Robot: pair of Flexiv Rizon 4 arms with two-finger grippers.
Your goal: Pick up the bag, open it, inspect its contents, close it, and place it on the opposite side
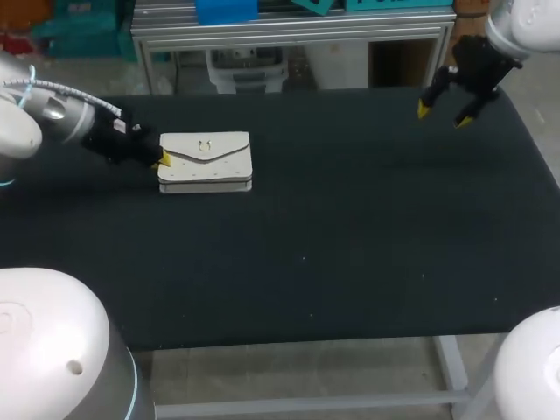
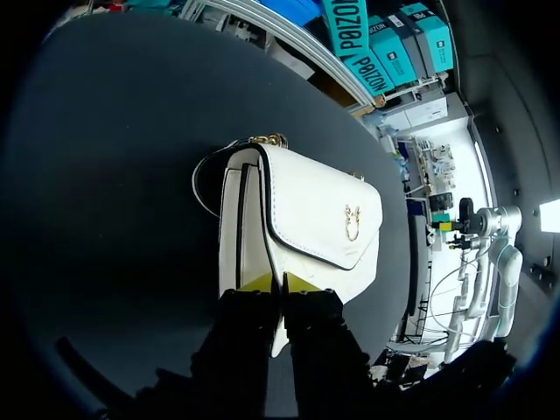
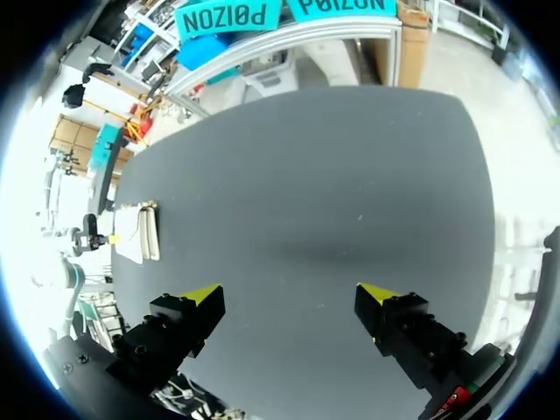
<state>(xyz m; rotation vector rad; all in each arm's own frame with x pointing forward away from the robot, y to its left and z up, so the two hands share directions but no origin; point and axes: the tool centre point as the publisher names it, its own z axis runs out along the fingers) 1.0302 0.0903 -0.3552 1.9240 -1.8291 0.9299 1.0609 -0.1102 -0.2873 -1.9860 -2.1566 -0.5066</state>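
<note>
Pinching is what the left gripper seems to be doing right now. Its two yellow tips are sitting close together with a thin edge of the bag caught between them, right where the flap meets the body at the near short end. I'm reading that as a grip, though a shallow one on a corner.

Going outward from there, the bag's long side is running straight away from the fingers, so the arm is coming in end-on. From above, the bag is lying flat on the left part of the table, flap facing up.

The right gripper is hovering over the far right corner, spread wide and holding nothing. It's well apart from the bag, so the left arm is clearly the nearer one.

Looks-wise it's a cream envelope-style bag with dark edge trim and a small gold clasp on the pointed flap. A bit of gold chain and a thin strap are peeking out at the far end.
</note>
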